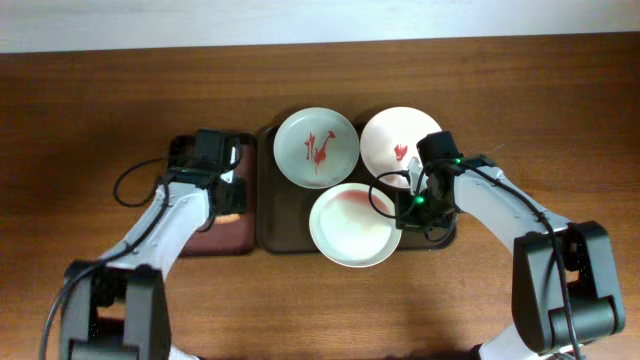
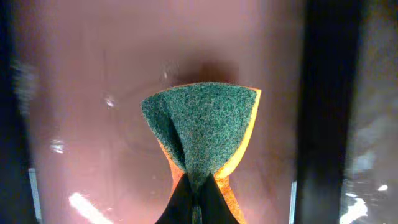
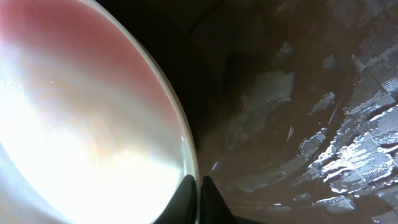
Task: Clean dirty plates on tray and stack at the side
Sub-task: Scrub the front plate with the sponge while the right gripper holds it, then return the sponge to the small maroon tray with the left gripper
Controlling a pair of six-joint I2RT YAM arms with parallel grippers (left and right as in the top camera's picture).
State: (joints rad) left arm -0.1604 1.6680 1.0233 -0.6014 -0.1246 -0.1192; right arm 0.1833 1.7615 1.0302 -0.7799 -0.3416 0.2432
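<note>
Three plates lie on the dark brown tray (image 1: pixel 268 215). A pale green plate (image 1: pixel 316 147) with red smears is at the back left. A white plate (image 1: pixel 392 135) with a red smear is at the back right. A white plate (image 1: pixel 350 228) with a faint pink smear is at the front and overhangs the tray's front edge. My right gripper (image 1: pixel 408 208) is shut on this plate's right rim; the right wrist view shows the fingers (image 3: pixel 198 185) pinching the rim of the plate (image 3: pixel 74 124). My left gripper (image 1: pixel 230 195) is shut on a green and orange sponge (image 2: pixel 202 124), fingers (image 2: pixel 198 190) pinching its middle.
The smaller reddish-brown tray (image 1: pixel 215 238) lies left of the large tray, under my left gripper, and fills the left wrist view (image 2: pixel 81 93). Brown wood-grain tabletop (image 1: pixel 120 100) surrounds both trays. The dark tray surface (image 3: pixel 280 124) shows wet glints in the right wrist view.
</note>
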